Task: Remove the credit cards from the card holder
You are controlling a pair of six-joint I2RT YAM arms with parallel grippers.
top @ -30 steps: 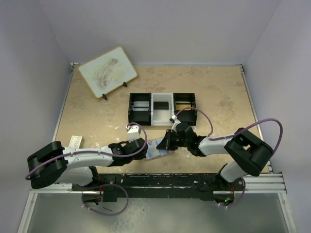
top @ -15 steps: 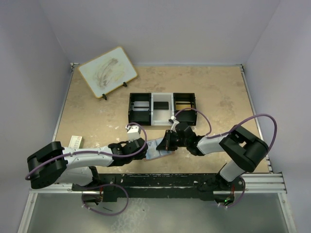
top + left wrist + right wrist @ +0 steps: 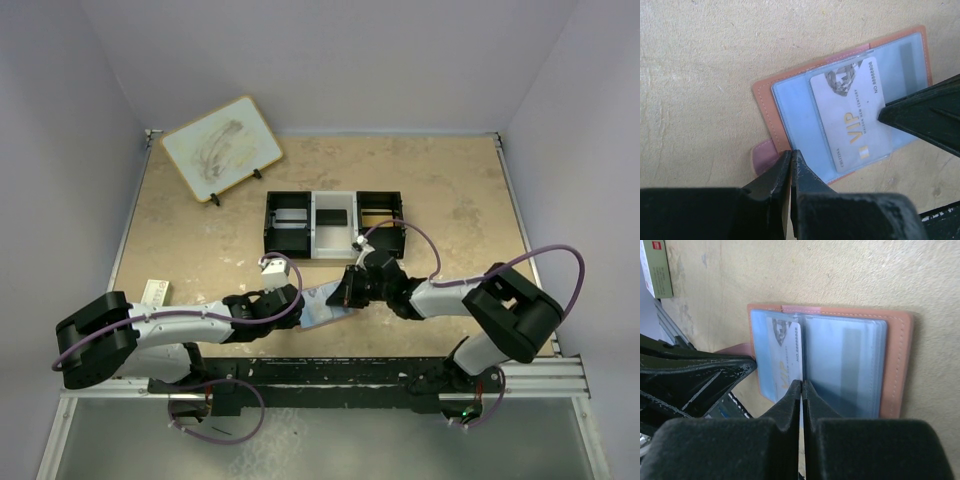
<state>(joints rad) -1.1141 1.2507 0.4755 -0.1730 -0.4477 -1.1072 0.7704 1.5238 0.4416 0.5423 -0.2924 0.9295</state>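
Observation:
The card holder (image 3: 322,305) lies open on the table between both grippers, reddish-brown leather (image 3: 765,105) around pale blue sleeves. A pale credit card (image 3: 850,115) printed VIP sits flat in one sleeve and also shows in the right wrist view (image 3: 782,360). My left gripper (image 3: 791,152) is shut, its tips on the holder's edge beside a pink tab. My right gripper (image 3: 801,383) is shut with its tips at the card's long edge by the spine. A thin pale strip shows between its jaws; whether that is card or sleeve is unclear. In the top view the left gripper (image 3: 303,308) and right gripper (image 3: 345,298) are apart, with the holder showing between them.
A black-white-black tray (image 3: 335,225) stands just behind the holder. A white-and-tan board with a wooden rim (image 3: 220,148) leans at the back left. A small white box (image 3: 155,292) lies by the left edge. The arms' metal rail (image 3: 400,370) runs along the near edge.
The right arm's elbow and cable swung slightly left and back again. Both grippers stay on the open holder, which has not moved.

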